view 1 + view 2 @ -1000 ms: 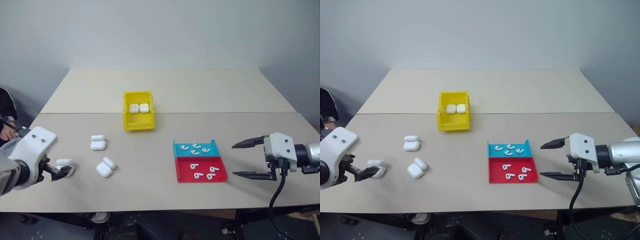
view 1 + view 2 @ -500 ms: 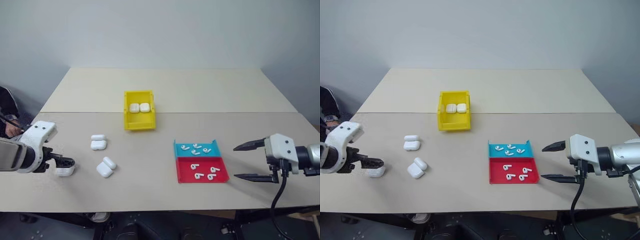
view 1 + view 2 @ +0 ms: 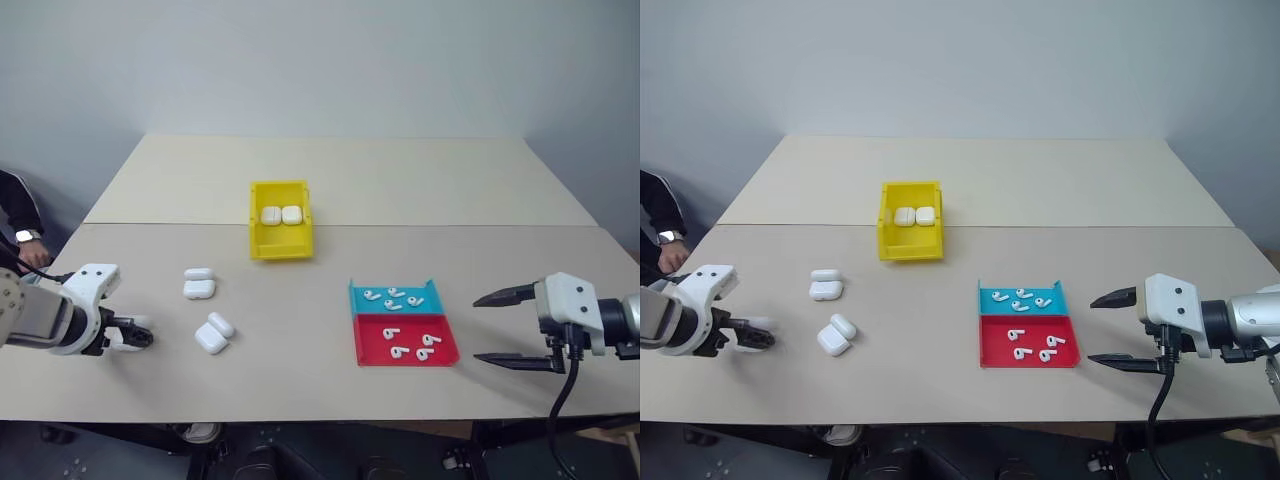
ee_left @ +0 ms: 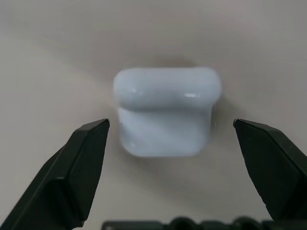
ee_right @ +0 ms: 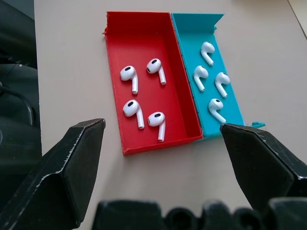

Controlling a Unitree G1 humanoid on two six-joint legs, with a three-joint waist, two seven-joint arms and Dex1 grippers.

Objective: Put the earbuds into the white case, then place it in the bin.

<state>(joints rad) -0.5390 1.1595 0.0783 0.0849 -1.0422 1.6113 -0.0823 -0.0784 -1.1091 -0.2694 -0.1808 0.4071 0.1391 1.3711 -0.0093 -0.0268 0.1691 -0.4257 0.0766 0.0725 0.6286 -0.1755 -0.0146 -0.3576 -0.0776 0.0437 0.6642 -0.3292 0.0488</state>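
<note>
Left gripper (image 4: 170, 129) wide open, black wedge fingers either side of glossy rounded white case (image 4: 165, 111) on matte beige table (image 3: 400, 180), near left; not touching. Right gripper (image 3: 515, 327) spread wide, empty, right of flat red tray (image 5: 144, 103) and teal tray (image 5: 211, 72) holding small stemmed earbuds (image 5: 144, 93). Yellow box-shaped bin (image 3: 279, 245) centre-far, two closed cases (image 3: 281, 215) inside.

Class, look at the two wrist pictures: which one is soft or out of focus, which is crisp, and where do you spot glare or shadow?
Left wrist view: the white case looks soft-edged, with a small bright glint on its lid and a faint shadow round it on the table. Right wrist view: the earbuds in the red tray and teal tray are crisp, each with a short shadow.
</note>
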